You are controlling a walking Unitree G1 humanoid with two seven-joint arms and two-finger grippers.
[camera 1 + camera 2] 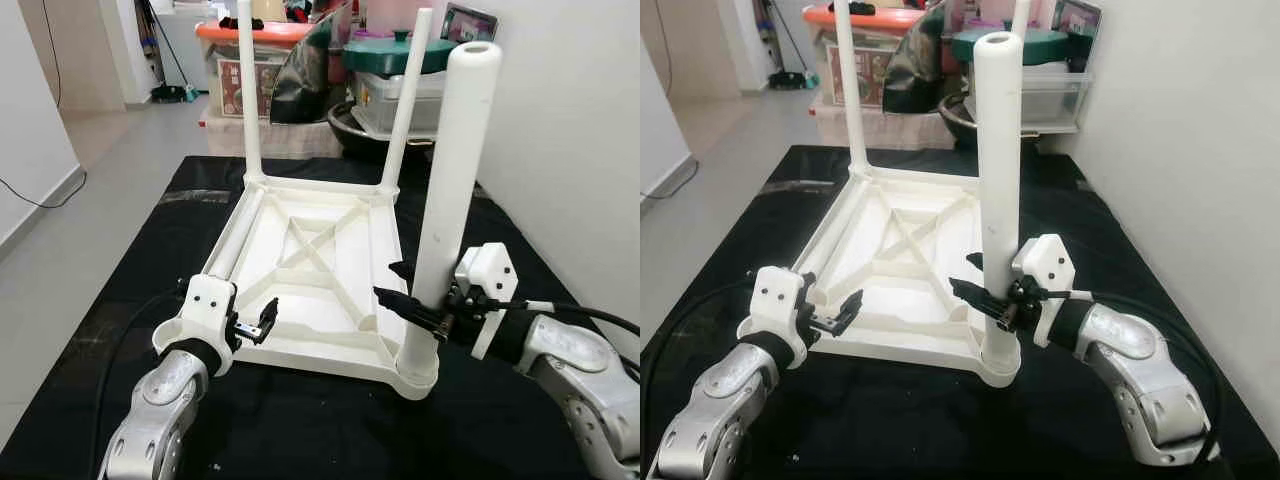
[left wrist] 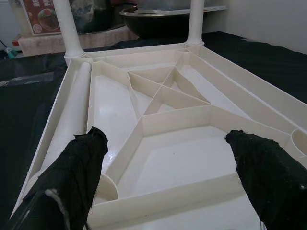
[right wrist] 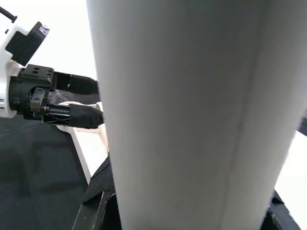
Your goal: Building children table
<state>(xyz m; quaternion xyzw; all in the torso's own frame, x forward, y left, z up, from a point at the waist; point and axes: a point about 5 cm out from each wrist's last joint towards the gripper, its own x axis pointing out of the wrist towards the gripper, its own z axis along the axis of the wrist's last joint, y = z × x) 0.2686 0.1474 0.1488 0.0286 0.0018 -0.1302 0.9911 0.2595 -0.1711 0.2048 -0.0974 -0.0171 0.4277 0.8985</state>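
Observation:
A white children's table top (image 1: 300, 356) lies upside down on a black cloth. Two white legs (image 1: 248, 90) (image 1: 408, 100) stand in its far corners. A third leg (image 1: 455, 170) stands upright in the near right corner socket, and my right gripper (image 1: 398, 283) is shut on its lower part from the right. In the right wrist view this leg (image 3: 192, 115) is very close. A loose leg (image 2: 72, 110) lies inside the top along its left rim. My left gripper (image 1: 257, 326) is open just before the near left corner, its fingers (image 2: 72, 177) wide apart and holding nothing.
The black cloth (image 1: 300, 430) covers the work table under the table top. Storage boxes (image 1: 250, 60), a dark wok (image 1: 350, 125) and a lidded bin (image 1: 400, 70) stand at the back. A white wall (image 1: 570, 140) runs along the right. A black cable (image 1: 130, 330) trails at my left arm.

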